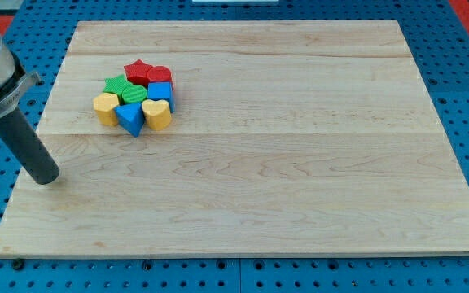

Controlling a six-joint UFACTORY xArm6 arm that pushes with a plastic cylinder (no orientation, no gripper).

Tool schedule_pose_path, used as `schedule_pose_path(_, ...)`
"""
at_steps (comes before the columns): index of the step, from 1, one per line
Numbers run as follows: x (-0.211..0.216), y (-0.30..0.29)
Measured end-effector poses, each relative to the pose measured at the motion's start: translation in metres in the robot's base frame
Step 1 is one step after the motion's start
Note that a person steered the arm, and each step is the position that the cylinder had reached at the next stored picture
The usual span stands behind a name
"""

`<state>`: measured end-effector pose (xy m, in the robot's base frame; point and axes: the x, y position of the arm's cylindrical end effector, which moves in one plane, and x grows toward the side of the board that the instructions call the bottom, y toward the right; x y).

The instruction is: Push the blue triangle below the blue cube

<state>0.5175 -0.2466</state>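
The blue triangle (130, 116) lies at the bottom of a tight cluster of blocks in the upper left of the wooden board (300, 163). The blue cube (160, 92) sits up and to the right of it, touching the cluster's right side. My tip (46, 178) rests near the board's left edge, well to the left of and below the cluster, about 100 pixels from the blue triangle. It touches no block.
The cluster also holds a red star (139, 70), a red block (159, 75), two green blocks (117, 84) (133, 94), a yellow block (105, 106) left of the triangle and a yellow heart (157, 113) right of it.
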Motion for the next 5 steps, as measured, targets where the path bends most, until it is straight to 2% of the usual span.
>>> schedule_pose_path(3, -0.005, 0.007)
schedule_pose_path(5, -0.051, 0.059)
